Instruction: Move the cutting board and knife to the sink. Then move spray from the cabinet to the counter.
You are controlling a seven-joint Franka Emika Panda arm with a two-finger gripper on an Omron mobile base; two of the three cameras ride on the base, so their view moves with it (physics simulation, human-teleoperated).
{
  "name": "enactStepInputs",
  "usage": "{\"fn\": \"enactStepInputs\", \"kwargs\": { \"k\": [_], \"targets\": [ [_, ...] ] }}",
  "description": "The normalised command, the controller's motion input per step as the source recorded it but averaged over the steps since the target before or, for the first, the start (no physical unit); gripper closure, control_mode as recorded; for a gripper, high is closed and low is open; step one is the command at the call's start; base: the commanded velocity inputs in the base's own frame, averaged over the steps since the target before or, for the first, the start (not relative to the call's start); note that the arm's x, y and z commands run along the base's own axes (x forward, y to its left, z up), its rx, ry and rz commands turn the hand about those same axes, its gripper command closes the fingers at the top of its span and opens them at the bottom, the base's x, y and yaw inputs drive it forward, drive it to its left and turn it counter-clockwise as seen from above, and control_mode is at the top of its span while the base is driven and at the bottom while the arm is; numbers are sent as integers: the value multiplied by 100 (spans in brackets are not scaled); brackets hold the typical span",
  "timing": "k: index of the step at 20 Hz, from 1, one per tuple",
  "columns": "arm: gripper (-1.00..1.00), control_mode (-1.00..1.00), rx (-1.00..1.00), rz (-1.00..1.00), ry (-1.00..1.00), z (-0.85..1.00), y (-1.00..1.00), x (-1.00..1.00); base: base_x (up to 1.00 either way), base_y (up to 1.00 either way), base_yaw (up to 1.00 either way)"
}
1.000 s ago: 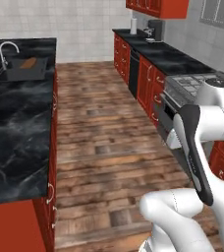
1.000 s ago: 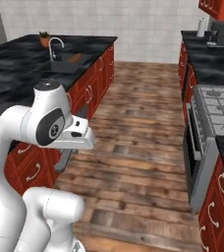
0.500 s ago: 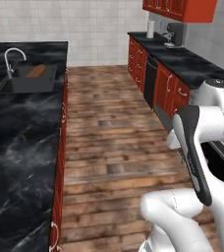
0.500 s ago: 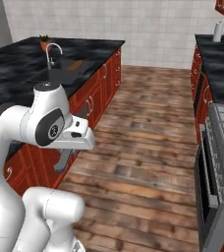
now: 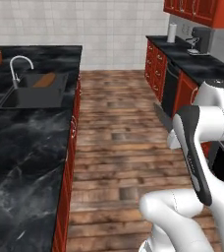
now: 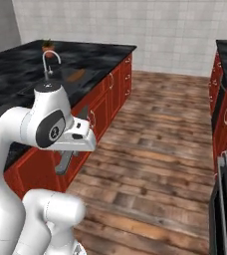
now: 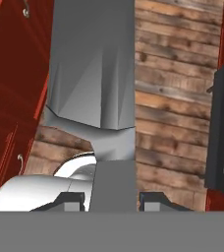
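The gripper (image 7: 115,199) is clamped on the knife (image 7: 97,69), whose grey body runs up between the two fingertips, carried over the wooden floor well apart from the sink (image 5: 20,101), where the cutting board (image 5: 44,79) already lies. The knife looks light, rigid and smooth, so it could probably twist or slip in a narrow pinch; a hold across the handle near its middle seems safest

No text, label, brand, number or sign can be read anywhere in these pictures.
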Motion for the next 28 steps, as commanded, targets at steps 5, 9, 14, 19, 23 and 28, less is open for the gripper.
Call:
{"fn": "enactStepInputs", "kwargs": {
  "k": [5,9,14,19,23,28],
  "targets": [
    [100,100,0,0,0,0,0,0,100,0,23],
    [100,100,0,0,0,0,0,0,100,-3,22],
    [100,100,0,0,0,0,0,0,100,-8,23],
    [100,100,0,0,0,0,0,0,100,-11,25],
    [100,100,0,0,0,0,0,0,100,-13,29],
    [100,100,0,0,0,0,0,0,99,-10,31]
  ]
}}
